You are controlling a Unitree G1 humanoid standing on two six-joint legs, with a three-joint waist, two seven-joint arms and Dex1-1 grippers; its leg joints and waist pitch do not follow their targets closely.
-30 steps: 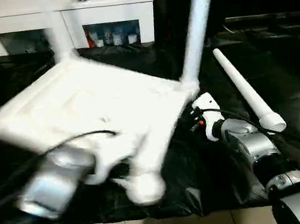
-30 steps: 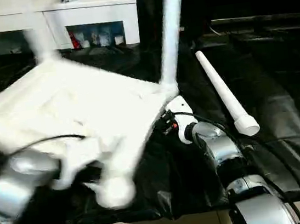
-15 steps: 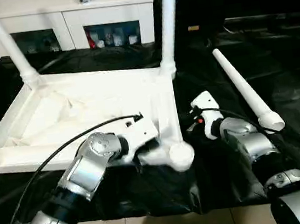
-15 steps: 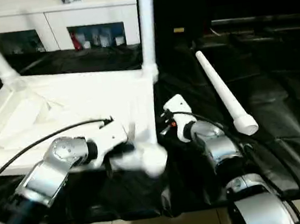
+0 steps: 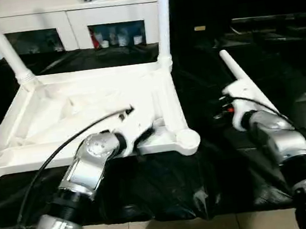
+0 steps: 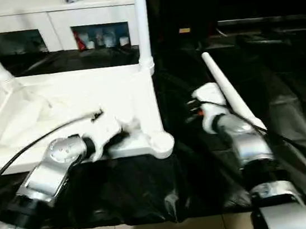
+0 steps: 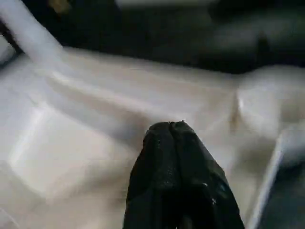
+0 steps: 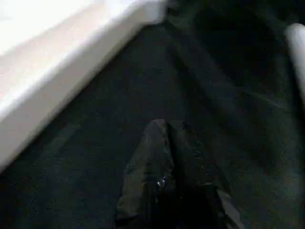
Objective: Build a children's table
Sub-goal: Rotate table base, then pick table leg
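While your left gripper [image 7: 174,126] moves pressed together over the near rim of the upturned table top [image 5: 84,109] on the black mat [image 5: 168,186], and your right gripper [image 8: 164,129] hangs pinched on nothing beside it, a nudge could slide the top off square. You could also roll the loose leg [image 5: 238,78] lying just past your right wrist. I count two legs standing in the far sockets, one loose, one empty near corner socket [image 5: 187,140].
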